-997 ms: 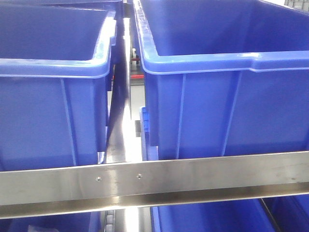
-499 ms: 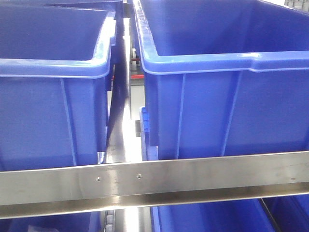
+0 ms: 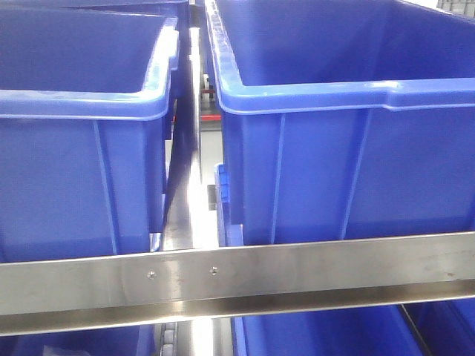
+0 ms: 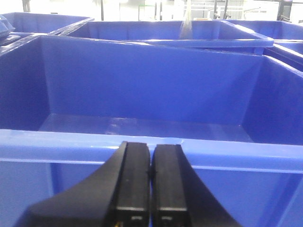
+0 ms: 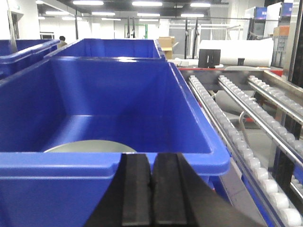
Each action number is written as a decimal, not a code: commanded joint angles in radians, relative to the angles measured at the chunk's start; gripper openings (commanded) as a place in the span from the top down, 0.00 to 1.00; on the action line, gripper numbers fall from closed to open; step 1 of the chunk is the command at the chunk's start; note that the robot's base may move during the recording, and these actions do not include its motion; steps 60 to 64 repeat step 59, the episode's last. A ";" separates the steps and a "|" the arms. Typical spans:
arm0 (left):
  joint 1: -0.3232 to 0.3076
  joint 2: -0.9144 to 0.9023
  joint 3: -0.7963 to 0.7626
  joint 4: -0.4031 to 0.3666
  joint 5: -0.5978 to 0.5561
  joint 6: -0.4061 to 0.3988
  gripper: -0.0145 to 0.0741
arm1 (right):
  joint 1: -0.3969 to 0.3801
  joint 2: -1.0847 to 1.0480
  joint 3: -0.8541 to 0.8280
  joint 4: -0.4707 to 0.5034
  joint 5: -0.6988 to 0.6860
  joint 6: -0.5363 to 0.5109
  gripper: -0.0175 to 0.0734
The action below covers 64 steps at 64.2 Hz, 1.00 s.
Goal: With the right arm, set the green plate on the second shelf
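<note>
Green plate [image 5: 90, 146] lies flat on the floor of the right-hand blue bin [image 5: 189, 123], and you only catch a pale sliver of it over the near rim in the right wrist view, so it is not yet picked up. Nothing of it shows in the front view.

Starting on your left: the left blue bin [image 3: 82, 104] sits on the rack behind the steel rail [image 3: 237, 278]. The left hand [image 4: 151, 175] hangs just outside the near wall of its own bin [image 4: 142, 94], its two black fingers pressed together with nothing between them. I judge that it is parked there because the task gives it no work.

Between the two bins in the front view you see a narrow gap with a bright metal upright [image 3: 194, 148].

On your right, the right hand [image 5: 152, 184] sits at the rim of the plate's bin, fingers likewise closed flat against each other and empty. It points to the right of the plate beyond the rim, which looks like a staging pose before reaching in. You will need to part the fingers before it can take the rim. Further right runs a roller conveyor [image 5: 246, 123].

Against the front views from a second and half a second ago, you find nothing shifted: bins, rail and gap match.
</note>
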 commanded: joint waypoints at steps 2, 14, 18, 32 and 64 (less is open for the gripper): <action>-0.002 -0.003 0.042 -0.005 -0.082 -0.006 0.69 | 0.000 -0.012 -0.016 -0.010 -0.074 -0.007 0.75; -0.002 -0.003 0.042 -0.005 -0.082 -0.006 0.69 | 0.000 -0.012 -0.016 -0.010 -0.077 -0.007 0.75; -0.002 -0.003 0.042 -0.005 -0.082 -0.006 0.69 | 0.000 -0.012 -0.016 -0.010 -0.077 -0.007 0.75; -0.002 -0.003 0.042 -0.005 -0.082 -0.006 0.69 | 0.000 -0.012 -0.016 -0.010 -0.077 -0.007 0.75; -0.002 -0.003 0.042 -0.005 -0.082 -0.006 0.69 | 0.000 -0.012 -0.017 -0.010 -0.077 -0.007 0.75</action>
